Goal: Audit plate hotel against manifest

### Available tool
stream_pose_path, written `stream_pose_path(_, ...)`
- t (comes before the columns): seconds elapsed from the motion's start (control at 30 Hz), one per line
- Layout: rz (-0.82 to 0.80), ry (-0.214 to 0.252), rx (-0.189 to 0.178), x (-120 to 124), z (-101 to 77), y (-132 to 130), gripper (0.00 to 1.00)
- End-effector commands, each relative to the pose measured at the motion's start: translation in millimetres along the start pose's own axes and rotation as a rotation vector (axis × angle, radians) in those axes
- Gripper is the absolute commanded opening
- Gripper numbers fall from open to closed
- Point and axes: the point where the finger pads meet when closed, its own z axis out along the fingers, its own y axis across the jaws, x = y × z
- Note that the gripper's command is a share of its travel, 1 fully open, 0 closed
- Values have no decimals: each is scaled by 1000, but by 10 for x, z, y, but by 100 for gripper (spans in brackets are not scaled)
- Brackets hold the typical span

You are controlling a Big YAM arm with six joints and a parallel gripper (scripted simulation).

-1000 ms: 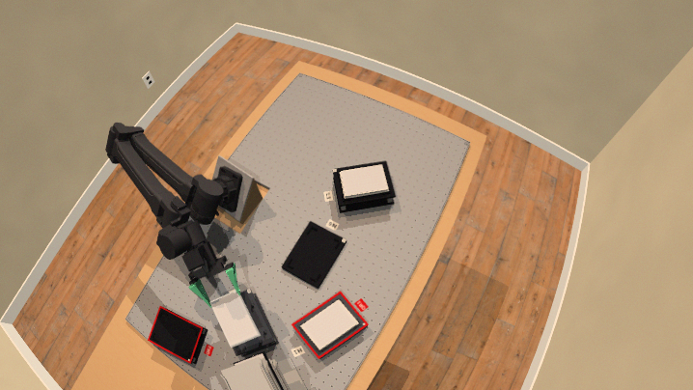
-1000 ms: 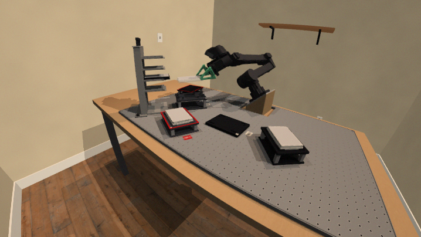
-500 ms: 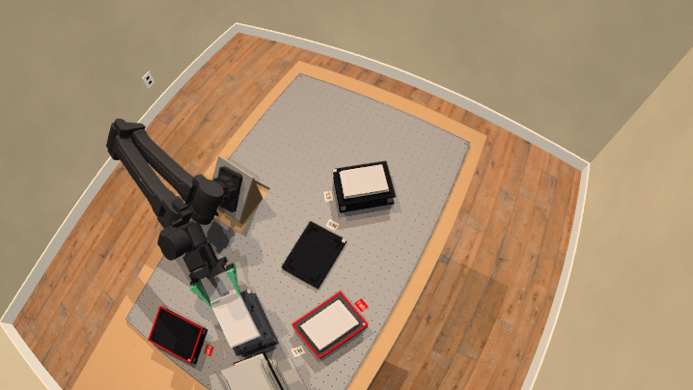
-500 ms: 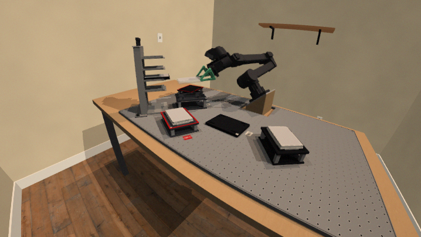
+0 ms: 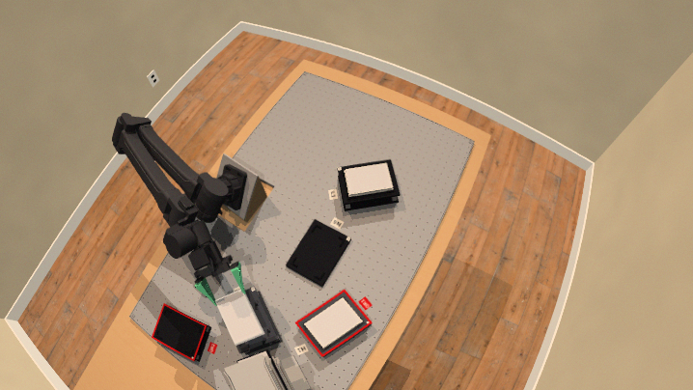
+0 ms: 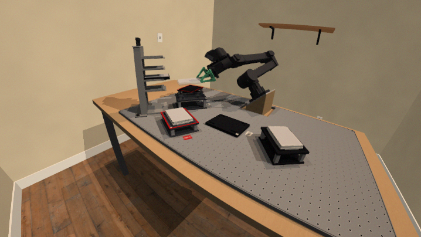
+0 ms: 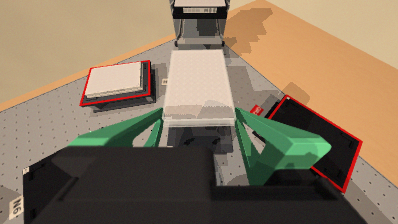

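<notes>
My gripper (image 5: 222, 286) (image 6: 206, 75) (image 7: 198, 111) with green fingers is shut on the near short end of a white plate (image 5: 239, 320) (image 6: 188, 80) (image 7: 199, 82). It holds the plate level in the air above a black nest stand (image 5: 265, 310) (image 6: 190, 98), with the far end pointing at the plate hotel H1 (image 5: 252, 373) (image 6: 139, 82) (image 7: 199, 20). One hotel shelf (image 6: 157, 77) carries a plate; its front end with a label shows in the wrist view (image 7: 197, 9). The other shelves look thin and bare in the exterior view.
A red-framed quarantine nest (image 5: 364, 325) (image 6: 182, 127) (image 7: 148, 80) carries a white plate (image 5: 333, 322) (image 6: 179, 115) (image 7: 114, 80). The other red-framed nest (image 5: 179, 332) (image 6: 189, 88) (image 7: 320, 140) is bare. Another white plate (image 5: 368, 178) (image 6: 284, 136) sits on a black nest. The flat black nest N6 (image 5: 318, 252) (image 6: 227, 124) lies mid-deck.
</notes>
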Motion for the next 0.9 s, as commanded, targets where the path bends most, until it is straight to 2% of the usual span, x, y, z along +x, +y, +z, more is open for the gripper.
stream_pose_path(0.0,3,-15,21,-50,14,-79,86)
stream_pose_path(0.03,3,-15,21,-50,14,-79,86)
stream_pose_path(0.07,17,-34,34,-174,5,-176,86)
stream_pose_path(0.2,-2,-7,16,-2,34,-56,86)
stream_pose_path(0.33,4,-18,23,-46,39,-102,86)
stream_pose_path(0.47,-3,-7,16,33,52,-57,86)
stream_pose_path(0.6,3,-16,22,-8,54,-93,86)
stream_pose_path(0.87,-2,-10,18,72,76,-61,86)
